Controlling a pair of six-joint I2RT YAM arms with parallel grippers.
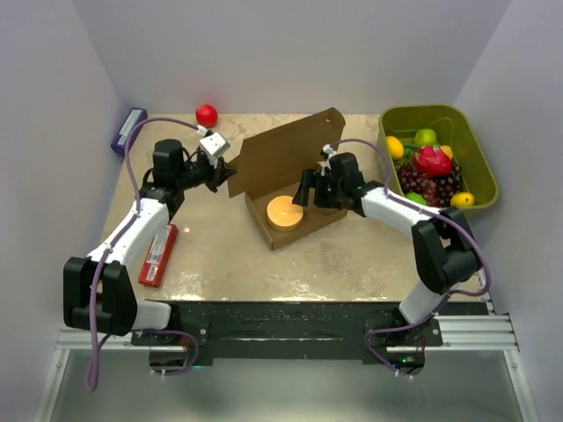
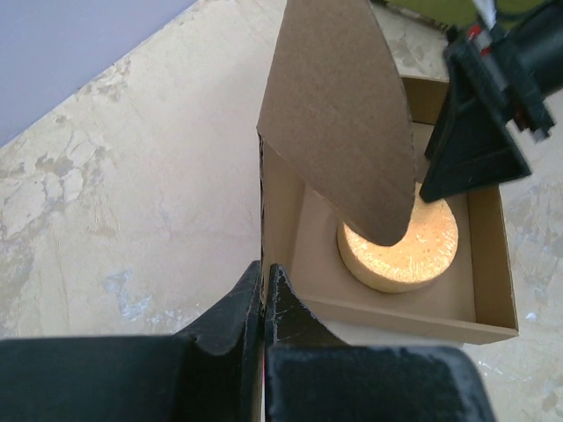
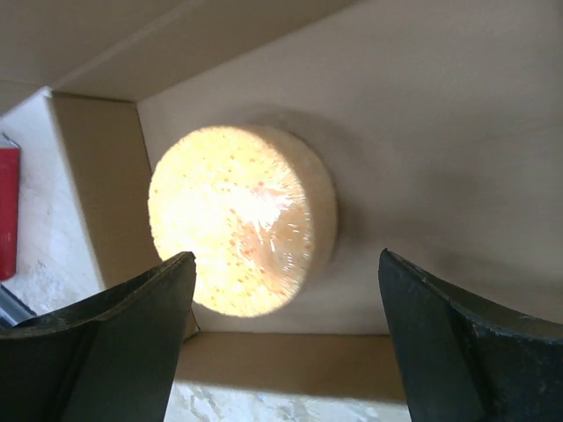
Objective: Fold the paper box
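Note:
The paper box (image 1: 286,151) is brown cardboard and sits mid-table, its tray open and its lid standing up at the back. A round yellow-orange disc (image 1: 285,212) lies inside the tray. My left gripper (image 1: 230,169) is at the box's left end, shut on the left edge of the upright lid, with a rounded flap (image 2: 339,114) rising above it. My right gripper (image 1: 303,189) hangs over the tray from the right. In the right wrist view this gripper (image 3: 287,255) is open, nothing between its fingers, just above the disc (image 3: 233,220) and the box floor (image 3: 422,132).
A green bin (image 1: 422,109) of toy fruit stands at the back right. A red ball (image 1: 207,114) and a blue packet (image 1: 128,130) lie at the back left. A red flat pack (image 1: 159,253) lies by the left arm.

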